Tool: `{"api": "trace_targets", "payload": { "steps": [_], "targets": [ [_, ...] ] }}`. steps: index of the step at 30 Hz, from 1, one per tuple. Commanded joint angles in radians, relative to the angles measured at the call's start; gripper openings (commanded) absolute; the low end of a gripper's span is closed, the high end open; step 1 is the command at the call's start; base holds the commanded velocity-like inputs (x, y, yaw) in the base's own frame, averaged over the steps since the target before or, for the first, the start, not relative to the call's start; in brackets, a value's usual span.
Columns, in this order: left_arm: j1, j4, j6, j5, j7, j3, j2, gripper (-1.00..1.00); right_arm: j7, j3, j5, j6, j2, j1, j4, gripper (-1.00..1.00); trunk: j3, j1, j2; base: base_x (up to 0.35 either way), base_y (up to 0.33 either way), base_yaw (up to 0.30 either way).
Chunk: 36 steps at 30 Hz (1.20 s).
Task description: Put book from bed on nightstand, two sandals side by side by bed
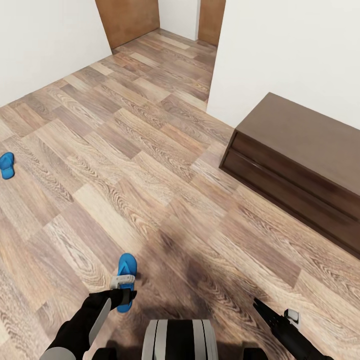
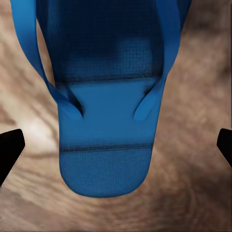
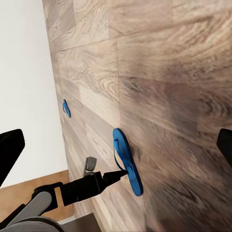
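- Head view: left gripper (image 1: 123, 294) low over near sandal (image 1: 127, 270) on plank floor (image 1: 150, 165); second sandal (image 1: 6, 165) well apart by the left edge. Dark cabinet (image 1: 300, 170) stands against the right wall.
- Left wrist view: fingers (image 2: 9, 150) spread wide either side of sandal (image 2: 104, 145), not touching it, nothing gripped.
- Right wrist view: both sandals, near (image 3: 128, 162) and far (image 3: 66, 108), with left gripper (image 3: 118, 174) at the near one.
- Right gripper (image 1: 260, 306): hangs empty above floor, fingers (image 3: 9, 152) wide apart.

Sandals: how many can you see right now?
2. One sandal lies on the floor under the left gripper, whose fingers stand open over it. The other sandal lies farther off, near the white wall.
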Motion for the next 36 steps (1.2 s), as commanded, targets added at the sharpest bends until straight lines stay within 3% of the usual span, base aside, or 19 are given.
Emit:
{"api": "trace_targets", "payload": {
  "steps": [1, 15, 36],
  "targets": [
    [0.0, -0.001, 0.005, 0.009, 0.002, -0.002, 0.001, 1.0, 0.003, 0.0, -0.005, 0.009, 0.0, 0.0, 0.0, 1.0, -0.001, 0.0, 0.0, 0.088, 0.0, 0.0],
    [0.0, -0.004, 0.007, 0.011, 0.056, -0.001, 0.001, 1.0, 0.005, 0.0, -0.005, 0.009, -0.001, 0.0, 0.0, 1.0, -0.001, 0.0, 0.0, 0.091, 0.0, 0.0],
    [0.0, -0.003, 0.001, 0.013, 0.063, 0.0, -0.002, 1.0, 0.006, 0.0, -0.005, 0.009, -0.009, 0.0, 0.0, 1.0, -0.001, 0.0, 0.0, 0.007, 0.0, 0.0]
  ]
}}
